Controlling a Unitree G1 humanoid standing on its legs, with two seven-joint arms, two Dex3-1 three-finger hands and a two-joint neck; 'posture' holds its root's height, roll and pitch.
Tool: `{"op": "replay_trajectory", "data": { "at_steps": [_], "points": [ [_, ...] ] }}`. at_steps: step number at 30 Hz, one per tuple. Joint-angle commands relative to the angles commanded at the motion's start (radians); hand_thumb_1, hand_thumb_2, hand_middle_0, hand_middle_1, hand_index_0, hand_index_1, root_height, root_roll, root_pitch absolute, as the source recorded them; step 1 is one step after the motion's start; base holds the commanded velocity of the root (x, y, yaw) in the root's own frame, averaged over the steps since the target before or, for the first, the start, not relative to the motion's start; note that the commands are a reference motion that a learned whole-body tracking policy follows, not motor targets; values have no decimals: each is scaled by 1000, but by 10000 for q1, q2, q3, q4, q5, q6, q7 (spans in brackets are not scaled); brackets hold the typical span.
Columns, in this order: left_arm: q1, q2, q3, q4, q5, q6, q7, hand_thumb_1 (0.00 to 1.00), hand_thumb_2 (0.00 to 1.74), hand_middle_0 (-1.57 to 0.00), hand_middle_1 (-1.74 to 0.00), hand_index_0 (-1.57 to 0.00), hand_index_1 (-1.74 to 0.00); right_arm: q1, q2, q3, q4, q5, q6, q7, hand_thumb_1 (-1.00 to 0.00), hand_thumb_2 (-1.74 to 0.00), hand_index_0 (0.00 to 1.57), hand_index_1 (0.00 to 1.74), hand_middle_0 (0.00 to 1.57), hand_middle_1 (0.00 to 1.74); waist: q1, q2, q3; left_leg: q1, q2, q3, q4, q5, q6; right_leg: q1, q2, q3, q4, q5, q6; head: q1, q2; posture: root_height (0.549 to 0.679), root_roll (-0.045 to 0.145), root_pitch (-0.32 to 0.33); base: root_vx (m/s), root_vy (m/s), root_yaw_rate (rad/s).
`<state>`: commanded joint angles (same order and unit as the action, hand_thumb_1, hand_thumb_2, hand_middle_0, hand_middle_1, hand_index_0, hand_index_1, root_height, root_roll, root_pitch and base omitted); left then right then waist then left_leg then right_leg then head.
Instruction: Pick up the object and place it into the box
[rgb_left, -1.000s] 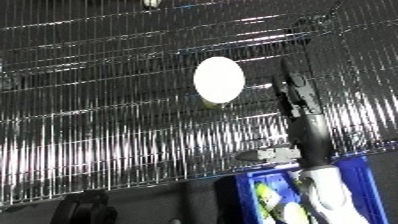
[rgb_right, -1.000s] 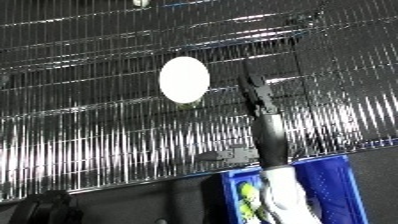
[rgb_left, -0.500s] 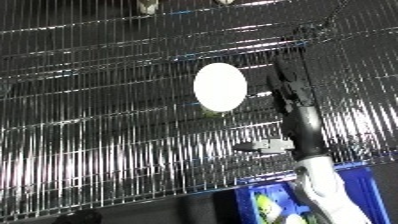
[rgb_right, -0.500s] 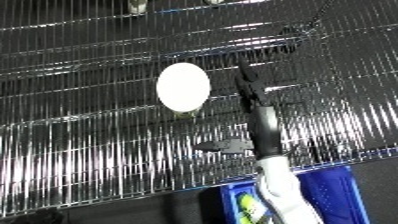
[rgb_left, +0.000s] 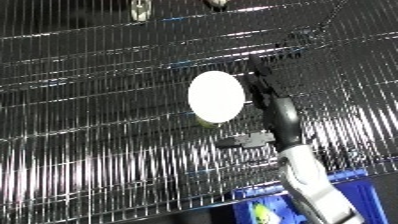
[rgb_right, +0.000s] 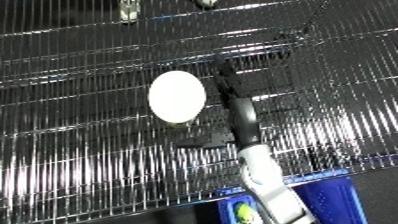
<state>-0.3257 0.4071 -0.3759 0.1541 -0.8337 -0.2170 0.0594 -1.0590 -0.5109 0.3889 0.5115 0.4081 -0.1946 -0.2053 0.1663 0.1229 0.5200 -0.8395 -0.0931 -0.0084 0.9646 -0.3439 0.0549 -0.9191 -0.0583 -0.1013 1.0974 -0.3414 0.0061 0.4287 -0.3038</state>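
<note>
A wire rack shelf (rgb_left: 98, 150) fills almost the whole view, its thin bright bars running near to far. At the near right edge, below the shelf, the corner of a blue bin (rgb_right: 342, 200) shows, with something yellow-green (rgb_right: 243, 214) already lying in it.

The robot's right arm comes up from the near right, its white forearm (rgb_left: 306, 180) leading to the black right hand (rgb_left: 266, 97), whose straight, relaxed fingers stretch far along the shelf and hold nothing. The left hand is out of sight.

The white oval object (rgb_left: 216, 96) lies on the shelf near the middle, just to the left of the right hand; I cannot tell whether they touch.

The risks, as I judge them: the object looks smooth and rounded, so a sideways nudge from straight fingers could roll it left, out of reach. A finger could also catch between the bars. Once lifted, the object must be carried near and right to the bin, and a poor grasp might drop it short, onto the shelf.
</note>
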Motion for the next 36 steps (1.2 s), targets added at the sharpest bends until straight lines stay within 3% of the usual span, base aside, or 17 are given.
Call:
{"op": "replay_trajectory", "data": {
  "at_steps": [4,12,19,27,36],
  "points": [
    [-34,-26,-54,-65,-38,0,28,1000,1740,-1570,-1740,-1570,-1740,-375,197,154,208,100,122,58,0,0,0,0,0,0,80,73,0,-42,-35,0,-16,19,7,-41,-11,-7,22,-22,-20,156,85,585,49,205,-2,13,19],
    [-39,-106,-113,-123,-75,74,42,1000,1740,-1570,-1740,-1570,-1740,-751,655,270,298,276,325,273,-400,-696,628,696,628,696,159,127,0,-26,-53,1,-56,83,-11,-7,-48,-35,14,-16,-43,425,49,586,52,205,4,6,1],
    [-64,-176,-86,-64,-9,41,23,1000,1740,-1570,-1740,-1570,-1740,-795,765,346,350,5,467,251,-750,-1305,1178,1305,1178,1305,131,115,0,105,-47,41,-225,161,-37,113,-37,-21,-110,12,-64,431,58,588,55,203,-4,4,-14],
    [-21,-154,32,-36,104,-20,-12,1000,1740,-1570,-1740,-1570,-1740,-421,597,228,116,-176,228,-7,-750,-1305,1178,1305,1178,1305,-16,36,0,352,29,73,-519,261,-72,336,-8,8,-371,120,-39,361,157,593,54,199,-25,-16,-50],
    [148,-70,397,54,245,-197,-78,1000,1740,-1570,-1740,-1570,-1740,553,378,-337,-1324,-367,-187,-383,-750,-1305,1178,1305,1178,1305,-424,-159,0,808,168,159,-930,298,-138,723,130,169,-832,286,30,132,177,601,51,189,-33,-16,-114]
  ]
}}
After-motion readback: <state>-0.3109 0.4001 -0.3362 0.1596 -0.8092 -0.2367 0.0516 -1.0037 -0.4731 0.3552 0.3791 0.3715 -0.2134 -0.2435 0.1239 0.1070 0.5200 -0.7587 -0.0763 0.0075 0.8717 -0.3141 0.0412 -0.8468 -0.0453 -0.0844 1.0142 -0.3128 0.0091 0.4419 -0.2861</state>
